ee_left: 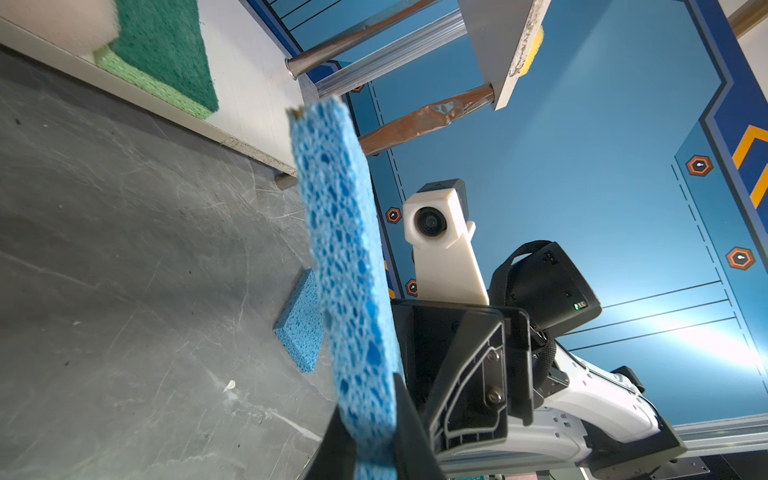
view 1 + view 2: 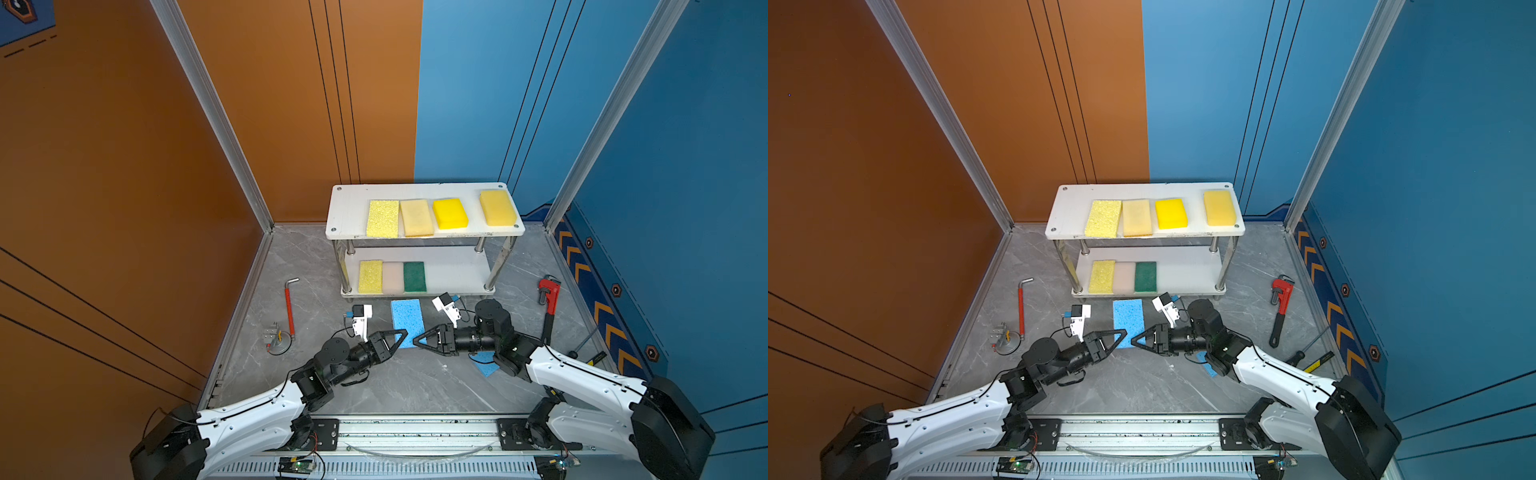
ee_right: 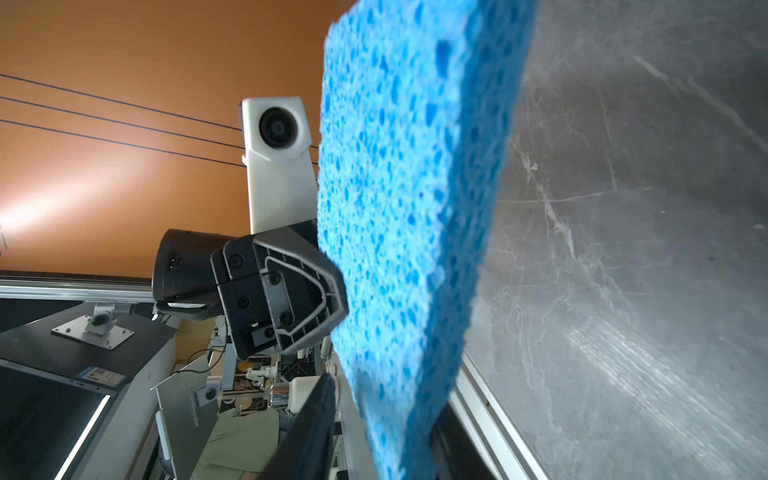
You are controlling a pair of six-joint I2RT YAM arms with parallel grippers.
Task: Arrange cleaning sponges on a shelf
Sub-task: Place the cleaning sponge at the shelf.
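The only print I can find is a small label (image 3: 102,376) with a square code, off past the rig in the right wrist view, and it is too small to read.

A thin blue sponge (image 2: 407,318) hangs clear of the grey desk (image 2: 374,386), just in front of the shelf (image 2: 457,270). The left end effector (image 2: 402,335) is clamped on its near end. The left wrist view shows the sponge edge-on with a finger against each face. The right end effector (image 2: 417,341) has the same end between its fingers, but the right wrist view shows a sliver of gap beside one finger, so I cannot tell whether it pinches.

Both top views show the upper board's row. A porous pale-yellow sponge (image 2: 382,219) and a cream-yellow sponge (image 2: 417,217) touch. A bright yellow sponge (image 2: 450,213) sits beside them, and a golden yellow sponge (image 2: 497,208) lies apart at the right end. On the lower board, a second porous sponge (image 2: 370,276), a pinkish-beige sponge (image 2: 393,277) and a dark green sponge (image 2: 414,276) sit side by side at the left.

In the top views the right arm mostly covers the other blue sponge (image 1: 301,328); the left wrist view shows it flat on the desk. Only the top views show the red wrench (image 2: 548,297).
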